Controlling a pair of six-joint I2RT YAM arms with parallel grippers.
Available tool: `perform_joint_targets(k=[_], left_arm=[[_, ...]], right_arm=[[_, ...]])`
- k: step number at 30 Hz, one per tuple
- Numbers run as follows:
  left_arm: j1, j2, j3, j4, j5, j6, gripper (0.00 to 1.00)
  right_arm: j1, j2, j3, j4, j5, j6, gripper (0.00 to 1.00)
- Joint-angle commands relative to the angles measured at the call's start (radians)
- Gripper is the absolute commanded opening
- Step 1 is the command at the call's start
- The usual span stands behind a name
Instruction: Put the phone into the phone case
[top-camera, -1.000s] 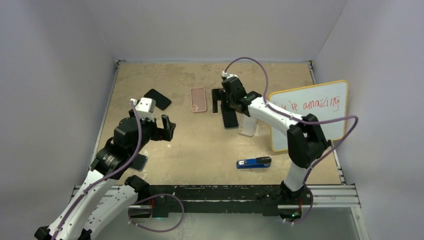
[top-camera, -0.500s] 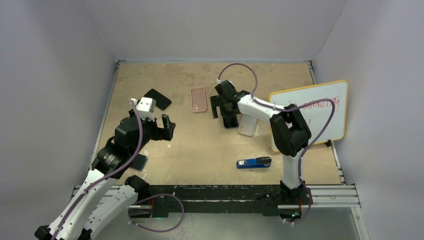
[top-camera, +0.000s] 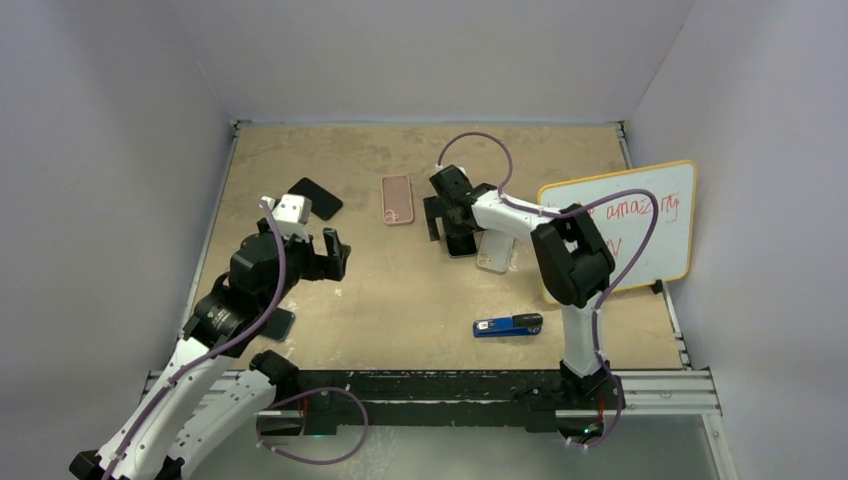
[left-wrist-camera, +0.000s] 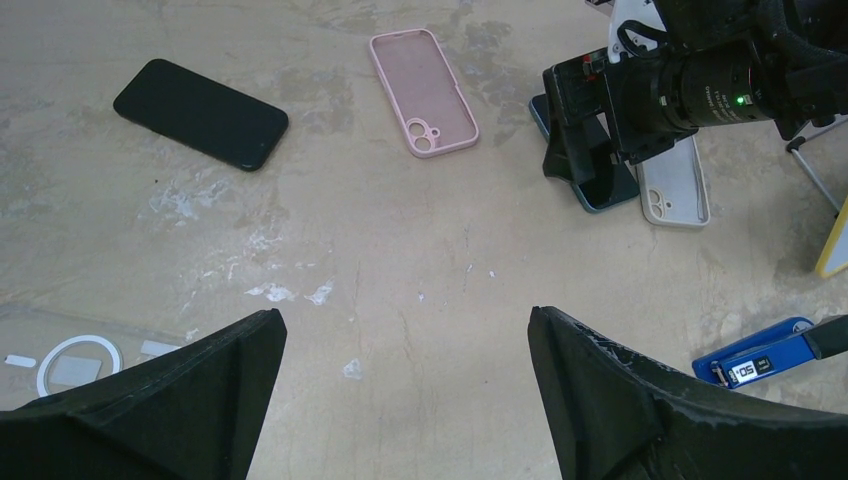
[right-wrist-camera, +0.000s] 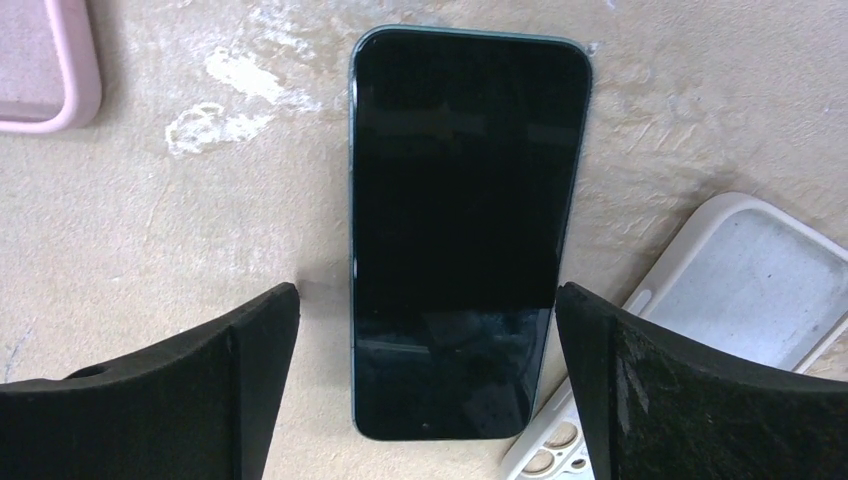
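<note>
A dark teal phone (right-wrist-camera: 460, 230) lies screen up on the table, also in the top view (top-camera: 461, 243). A white clear case (right-wrist-camera: 740, 290) lies open side up, touching its right edge (top-camera: 495, 252). My right gripper (right-wrist-camera: 428, 300) is open low over the phone, one finger on each long side, not touching it. A pink case (top-camera: 397, 200) lies to the left of it. A black phone (top-camera: 316, 197) lies at the far left. My left gripper (left-wrist-camera: 400, 330) is open and empty above bare table (top-camera: 335, 255).
A whiteboard with red writing (top-camera: 620, 225) stands at the right. A blue tool (top-camera: 507, 325) lies near the front. A clear case with a ring (left-wrist-camera: 75, 360) lies beside the left arm. Grey walls enclose the table.
My right gripper has shifted a little left and down over the teal phone, and its arm has folded in. The left arm has not moved.
</note>
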Motion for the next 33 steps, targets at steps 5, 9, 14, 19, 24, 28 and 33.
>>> perform_joint_targets(k=[5, 9, 14, 19, 24, 28, 33], left_arm=[[0.000, -0.005, -0.001, 0.012, -0.017, 0.012, 0.96], [0.000, -0.002, -0.001, 0.012, -0.017, 0.011, 0.96], [0.000, -0.003, -0.002, 0.011, -0.022, 0.008, 0.96], [-0.001, 0.000, -0.002, 0.010, -0.025, 0.004, 0.96], [0.000, 0.027, 0.000, 0.007, -0.026, -0.023, 0.93], [0.000, 0.098, 0.031, -0.039, -0.062, -0.110, 0.89], [0.001, 0.253, 0.119, -0.042, -0.079, -0.206, 0.84]], right_arm=[[-0.026, 0.002, 0.012, -0.001, 0.001, -0.023, 0.99], [-0.033, 0.006, 0.008, 0.001, -0.024, -0.027, 0.99], [-0.033, 0.004, -0.021, 0.023, -0.085, -0.027, 0.96], [-0.032, 0.007, -0.051, 0.046, -0.146, -0.018, 0.92], [-0.029, 0.005, -0.062, 0.052, -0.112, -0.013, 0.78], [-0.021, -0.023, -0.084, 0.047, -0.105, 0.005, 0.64], [-0.006, -0.091, -0.145, 0.064, -0.114, 0.030, 0.54]])
